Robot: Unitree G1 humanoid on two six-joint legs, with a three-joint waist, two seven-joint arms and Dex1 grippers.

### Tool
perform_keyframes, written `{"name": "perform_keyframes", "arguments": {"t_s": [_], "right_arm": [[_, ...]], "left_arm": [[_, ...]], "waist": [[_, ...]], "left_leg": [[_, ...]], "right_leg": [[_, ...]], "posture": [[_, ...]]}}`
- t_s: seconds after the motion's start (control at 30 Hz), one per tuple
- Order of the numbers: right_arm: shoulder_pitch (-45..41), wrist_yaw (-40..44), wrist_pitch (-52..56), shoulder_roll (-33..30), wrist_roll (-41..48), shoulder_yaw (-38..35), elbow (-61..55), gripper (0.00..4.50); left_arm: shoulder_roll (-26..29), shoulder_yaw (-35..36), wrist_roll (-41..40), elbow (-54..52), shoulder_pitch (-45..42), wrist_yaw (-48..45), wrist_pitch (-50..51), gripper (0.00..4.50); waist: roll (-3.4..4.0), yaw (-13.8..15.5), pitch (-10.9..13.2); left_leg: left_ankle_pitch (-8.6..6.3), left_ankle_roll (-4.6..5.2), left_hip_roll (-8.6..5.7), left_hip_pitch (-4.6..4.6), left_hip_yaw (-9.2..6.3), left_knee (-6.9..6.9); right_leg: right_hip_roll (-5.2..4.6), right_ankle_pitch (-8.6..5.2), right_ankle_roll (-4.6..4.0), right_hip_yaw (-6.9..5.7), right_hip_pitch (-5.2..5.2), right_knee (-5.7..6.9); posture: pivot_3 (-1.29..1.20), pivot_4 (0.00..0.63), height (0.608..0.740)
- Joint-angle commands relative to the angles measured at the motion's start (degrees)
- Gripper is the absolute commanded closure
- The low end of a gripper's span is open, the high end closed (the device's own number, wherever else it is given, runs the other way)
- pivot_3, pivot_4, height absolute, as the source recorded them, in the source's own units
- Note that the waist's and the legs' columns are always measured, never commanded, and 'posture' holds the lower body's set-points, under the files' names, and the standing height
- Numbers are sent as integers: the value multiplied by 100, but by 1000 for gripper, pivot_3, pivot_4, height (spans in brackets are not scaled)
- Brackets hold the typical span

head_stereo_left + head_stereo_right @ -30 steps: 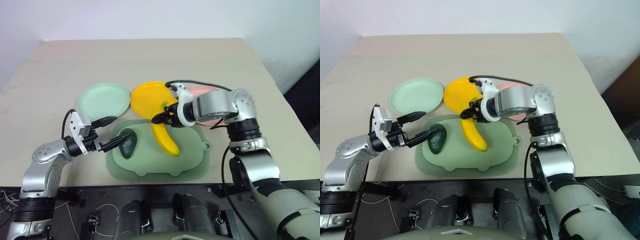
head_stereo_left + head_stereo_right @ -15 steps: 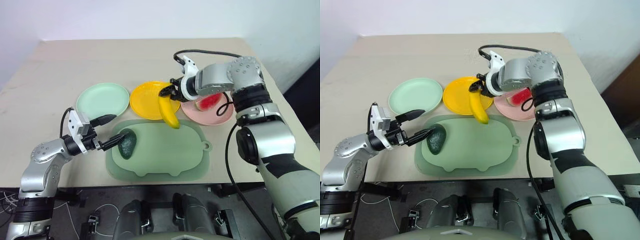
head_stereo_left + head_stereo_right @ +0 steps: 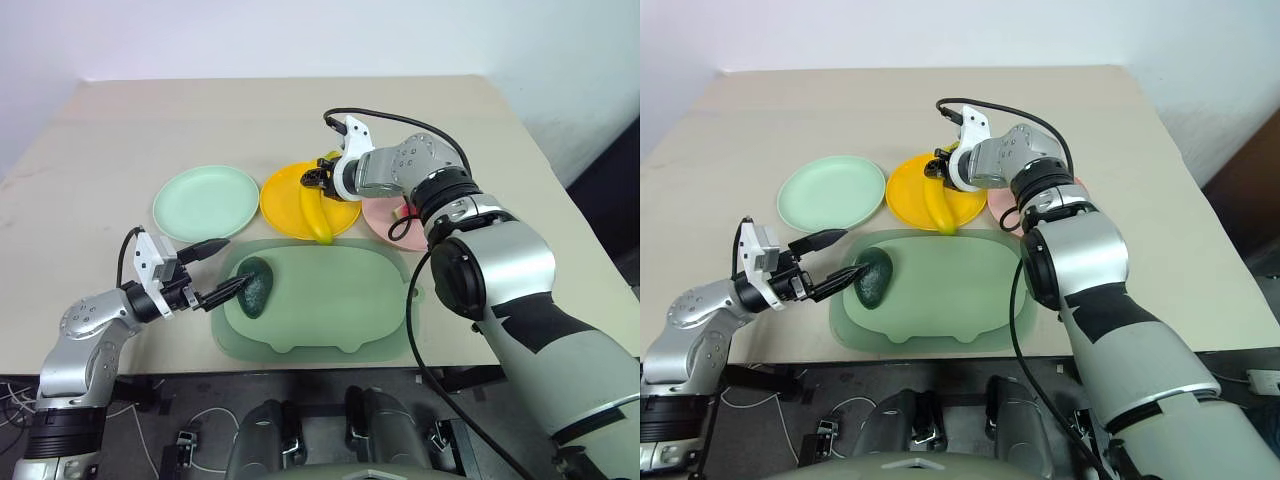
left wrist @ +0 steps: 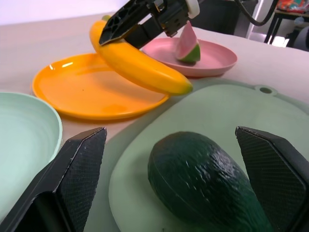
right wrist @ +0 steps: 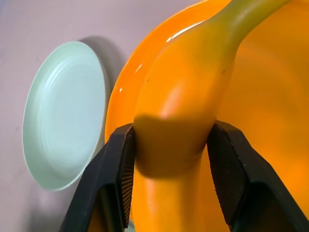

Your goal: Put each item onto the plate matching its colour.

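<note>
My right gripper (image 3: pixel 320 178) is shut on the stem end of the yellow banana (image 3: pixel 316 208), which it holds tilted over the yellow-orange plate (image 3: pixel 283 196). Whether the banana's low end touches the plate I cannot tell. The dark green avocado (image 3: pixel 254 286) lies on the left part of the pale-green tray (image 3: pixel 330 320). My left gripper (image 3: pixel 232 266) stands open just left of the avocado, its fingers (image 4: pixel 77 169) apart on either side and not touching it. The watermelon wedge (image 4: pixel 186 44) rests on the pink plate (image 4: pixel 215 60). The mint green plate (image 3: pixel 205 203) holds nothing.
The three plates stand in a row behind the tray, green left, yellow middle, pink right. A black cable (image 3: pixel 385 120) loops over my right wrist. The beige table (image 3: pixel 280 110) stretches far beyond the plates, with its front edge just below the tray.
My right gripper has carried the banana from above the tray away and leftward to over the yellow-orange plate. The left gripper and the avocado have stayed put.
</note>
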Motion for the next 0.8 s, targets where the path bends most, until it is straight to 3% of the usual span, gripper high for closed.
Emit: {"name": "perform_keyframes", "arguments": {"t_s": [0.03, 0.07, 0.33, 0.57, 0.8], "right_arm": [[-278, 146, -176, 129, -369, -271, 11, 2568], [-283, 166, -176, 151, -457, -334, 19, 2568], [-387, 363, -129, 259, -965, -733, 13, 37], [-519, 599, 32, 201, -1251, -924, -79, 37], [-413, 1533, 652, -58, -1706, -482, -758, 37]], "left_arm": [[25, 180, -51, -193, 85, 1, -157, 0], [26, 190, -55, -204, 104, 8, -161, 0], [29, 236, -79, -301, 278, 49, -190, 0], [31, 203, -101, -395, 251, 134, -119, 0], [100, 193, -166, -495, 100, 225, 64, 0]], "waist": [[0, -20, 0], [0, -36, 0], [0, -128, 0], [0, -129, 0], [-1, -123, 0]], "left_leg": [[0, 0, 0, 0, 0, 0], [0, 0, 0, 0, 0, 0], [0, -2, 0, 0, -3, 0], [0, -2, -2, 0, -2, 0], [1, -2, -4, -1, -3, 2]], "right_leg": [[0, 0, 0, 0, 0, 0], [-1, 0, 0, 0, -1, 1], [-6, -1, -1, -1, -5, 12], [-12, -1, -1, 0, -9, 21], [-17, -1, -1, 0, -11, 26]], "posture": [[0, 150, 696], [0, 150, 696], [0, 150, 696], [0, 150, 696], [0, 150, 696]]}}
